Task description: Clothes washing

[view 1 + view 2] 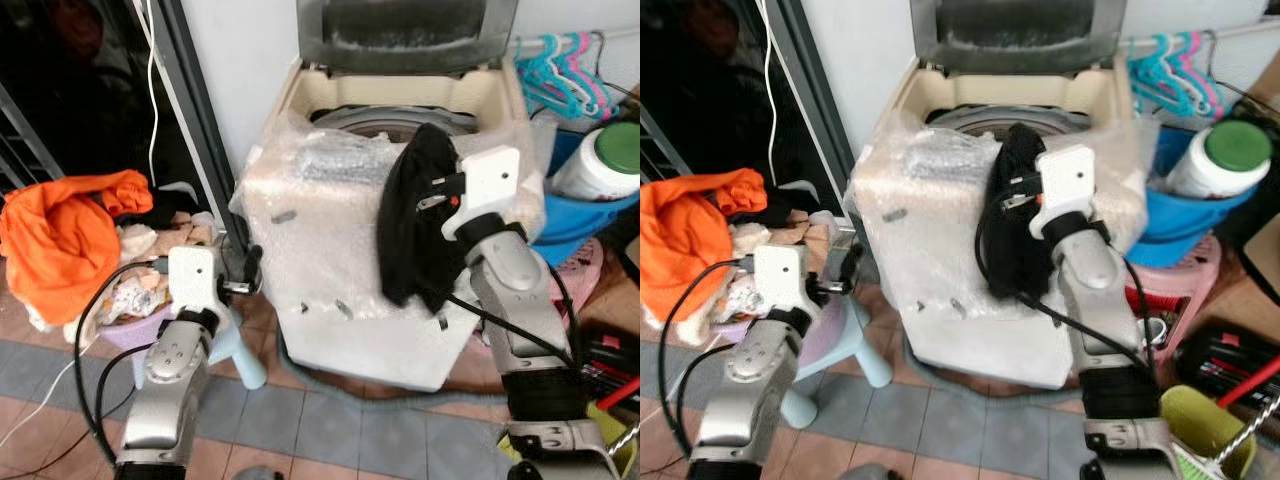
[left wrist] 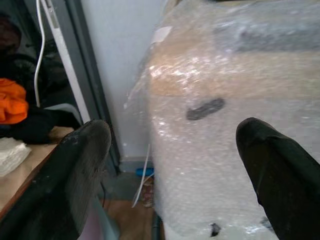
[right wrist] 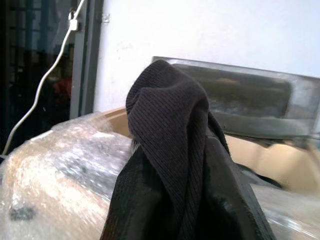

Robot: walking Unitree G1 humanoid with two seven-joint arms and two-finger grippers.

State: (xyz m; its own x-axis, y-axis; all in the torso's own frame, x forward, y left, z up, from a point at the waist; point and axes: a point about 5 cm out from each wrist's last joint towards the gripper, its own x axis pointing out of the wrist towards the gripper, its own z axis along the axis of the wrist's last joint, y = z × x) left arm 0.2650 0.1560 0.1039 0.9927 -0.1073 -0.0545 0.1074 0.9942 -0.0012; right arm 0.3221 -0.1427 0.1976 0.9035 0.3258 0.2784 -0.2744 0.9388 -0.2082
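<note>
A top-loading washing machine (image 1: 340,250) wrapped in bubble wrap stands before me with its lid (image 1: 400,30) up and the drum (image 1: 370,120) exposed. My right gripper (image 1: 432,192) is shut on a black garment (image 1: 415,220), which hangs in front of the machine's upper front edge, just short of the opening. In the right wrist view the black garment (image 3: 175,165) is pinched between the fingers. My left gripper (image 1: 250,270) is low at the machine's left side, open, with nothing between its fingers (image 2: 80,160). A heap of orange clothes (image 1: 60,235) lies to the left.
A dark door frame (image 1: 195,120) and a white cable run up the left. A light blue stool (image 1: 240,350) stands under my left arm. To the right are hangers (image 1: 565,75), a green-lidded white jar (image 1: 605,160) in a blue basin (image 1: 580,225), and a pink stool (image 1: 585,260).
</note>
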